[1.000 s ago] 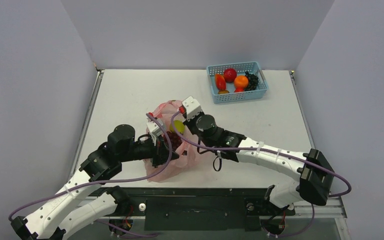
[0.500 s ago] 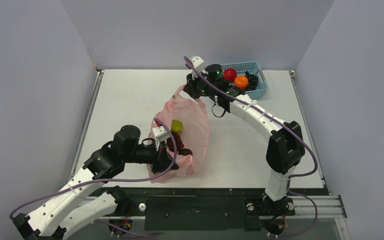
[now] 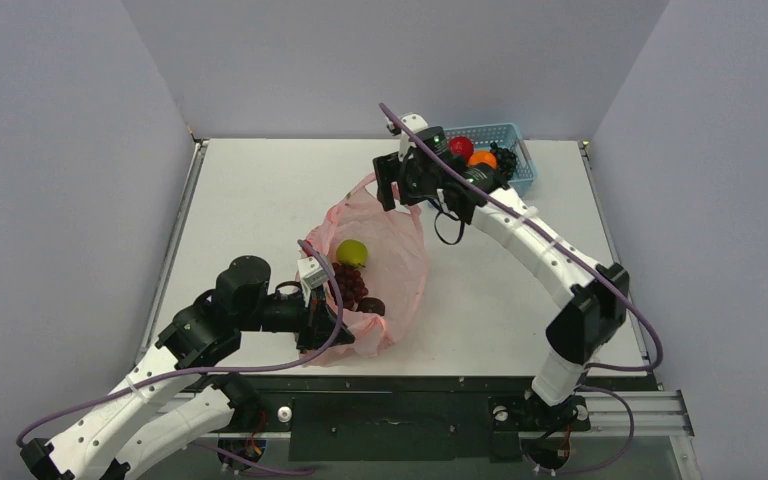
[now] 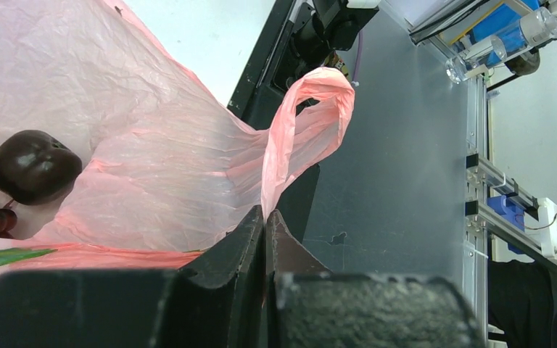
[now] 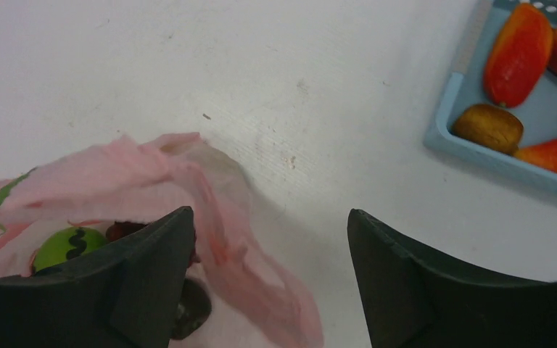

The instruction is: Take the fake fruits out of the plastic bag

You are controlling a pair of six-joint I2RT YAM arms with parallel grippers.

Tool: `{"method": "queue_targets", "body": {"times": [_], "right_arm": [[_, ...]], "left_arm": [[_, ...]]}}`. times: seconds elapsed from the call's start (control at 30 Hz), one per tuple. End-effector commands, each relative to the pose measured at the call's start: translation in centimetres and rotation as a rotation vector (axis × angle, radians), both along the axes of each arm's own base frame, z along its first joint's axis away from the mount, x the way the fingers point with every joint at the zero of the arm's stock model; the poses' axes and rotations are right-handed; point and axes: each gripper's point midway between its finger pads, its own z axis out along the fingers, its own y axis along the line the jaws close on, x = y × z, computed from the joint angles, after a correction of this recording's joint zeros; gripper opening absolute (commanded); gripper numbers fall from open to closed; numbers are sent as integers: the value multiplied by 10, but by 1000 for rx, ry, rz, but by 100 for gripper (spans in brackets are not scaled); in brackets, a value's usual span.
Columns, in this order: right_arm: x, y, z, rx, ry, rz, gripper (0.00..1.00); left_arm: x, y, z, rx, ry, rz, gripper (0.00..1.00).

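The white tabletop carries the plastic bag, which lies stretched out lengthwise at its middle, mouth gaping upward. That spread looks deliberate: with one end pinned and the other drawn away, the film lies flat enough to expose what is inside. A light blue basket of other fruit stands at the far right, well apart from the bag.

The left tool is at the bag's near end with its jaws pressed fully together, a fold of pink film pinched between them. It acts as an anchor so the bag cannot slide. The right tool hangs over the bag's far end with its jaws spread wide and nothing between them. The crumpled handle lies just below, and I cannot tell whether a finger brushes it.

None of the fake fruits is out yet. The yellow-green fruit, grape bunch and dark round fruit sit close together on the bag's lower layer.
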Motion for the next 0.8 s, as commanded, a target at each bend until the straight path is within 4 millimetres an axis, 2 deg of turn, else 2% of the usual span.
{"method": "queue_targets", "body": {"times": [0.0,0.03,0.07,0.1,0.13,0.17,0.2,0.23,0.27,0.3,0.33,0.37,0.4,0.43,0.47,0.5,0.53,0.57,0.6,0.63,0.67,0.7,0.73,0.77], "right_arm": [[-44,-63,45,-8,-15,-253,76],[-53,-70,61,24,-39,-276,78],[-61,-74,60,27,-32,-281,80],[-73,-78,77,77,-53,-289,81],[-80,-80,78,91,-51,-292,84],[-95,-80,94,151,-68,-283,84],[-102,-76,95,182,-67,-264,85],[-125,-65,111,271,-55,-174,85],[-133,-52,108,322,-54,-106,85],[-164,-35,103,367,-17,59,86],[-187,-15,115,444,-30,229,85],[-213,-10,97,440,-27,340,84],[-231,1,106,501,-58,465,84],[-251,3,86,505,-35,528,84],[-263,9,96,568,-69,602,85],[-278,11,82,584,-31,641,85],[-288,15,89,623,-56,694,85],[-303,20,82,623,-40,737,85],[-306,22,83,625,-61,736,85],[-317,26,76,612,-61,764,85],[-314,27,73,601,-85,732,84],[-320,30,61,580,-72,734,82],[-315,32,61,578,-112,684,80],[-312,32,50,559,-115,658,73]], "left_arm": [[-2,-2,4,-33,-10,-19,0],[-2,-1,3,-31,-9,-16,0],[-2,-1,3,-31,-10,-14,0],[-2,-1,3,-30,-10,-13,0],[-1,-1,3,-30,-9,-11,0],[-1,-2,3,-31,-10,-10,0],[0,-2,3,-30,-13,-5,0],[1,-2,4,-32,-16,-2,0],[2,-2,5,-32,-20,2,2],[3,-2,7,-35,-25,6,8],[4,-2,8,-36,-28,8,11],[4,-2,11,-38,-31,7,15],[4,-2,12,-39,-35,6,16],[5,-2,13,-37,-36,8,17],[5,-2,13,-35,-37,8,18],[5,-3,15,-36,-38,9,17],[6,-3,15,-34,-39,10,17],[7,-3,15,-34,-39,12,18],[8,-4,15,-33,-37,18,18],[9,-4,15,-34,-36,20,19],[9,-5,16,-36,-31,23,21],[9,-5,17,-38,-23,29,27],[10,-4,20,-41,-26,41,30],[12,-3,21,-40,-19,58,37]]}}
